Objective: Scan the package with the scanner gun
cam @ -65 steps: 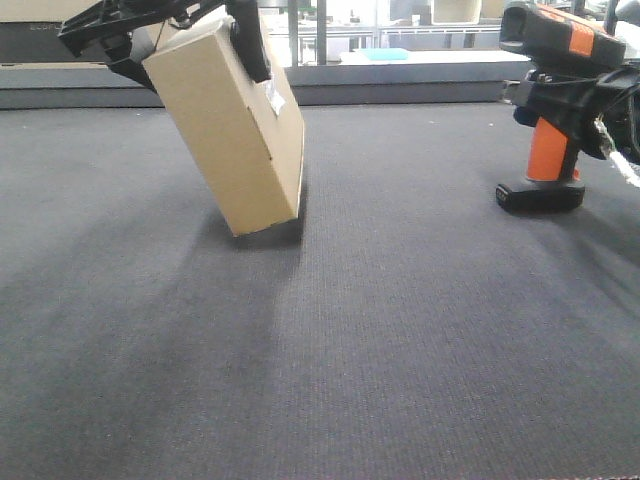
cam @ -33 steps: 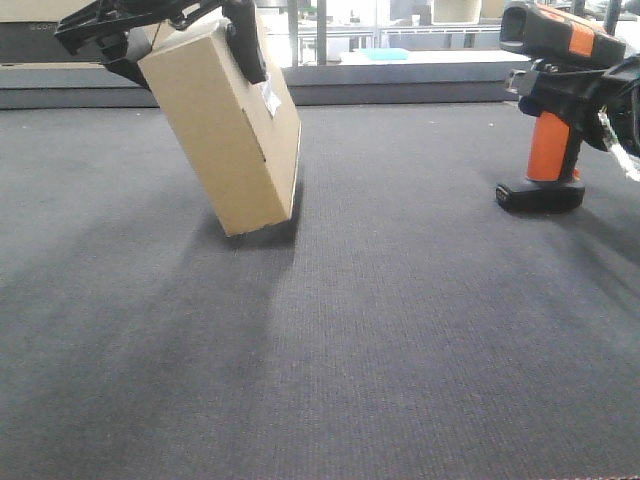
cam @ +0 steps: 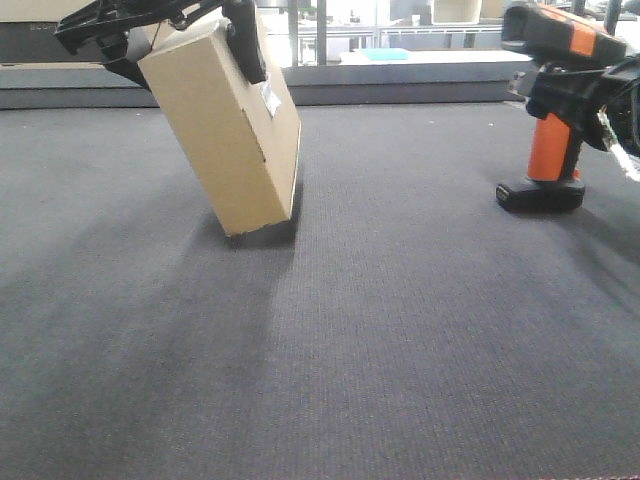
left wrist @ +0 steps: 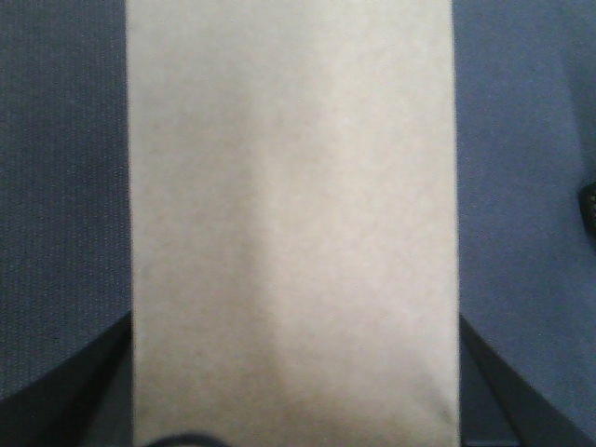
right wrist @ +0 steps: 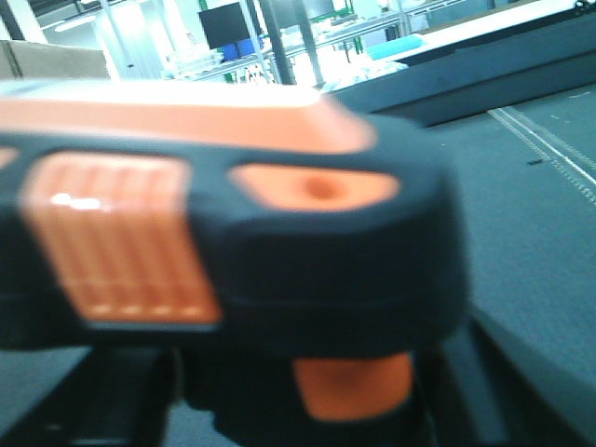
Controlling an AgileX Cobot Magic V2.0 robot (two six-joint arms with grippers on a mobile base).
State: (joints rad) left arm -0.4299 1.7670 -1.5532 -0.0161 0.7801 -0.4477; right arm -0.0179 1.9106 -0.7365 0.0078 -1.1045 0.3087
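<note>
Clamping the tilted package (cam: 225, 140) at its top: left claw (cam: 180, 50).

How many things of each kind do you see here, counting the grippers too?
package: 1
scanner gun: 1
grippers: 2, the left gripper and the right gripper
Total: 4

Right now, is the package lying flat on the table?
No, the package stands tilted, only its lower end on the table, top in the left gripper.
</note>
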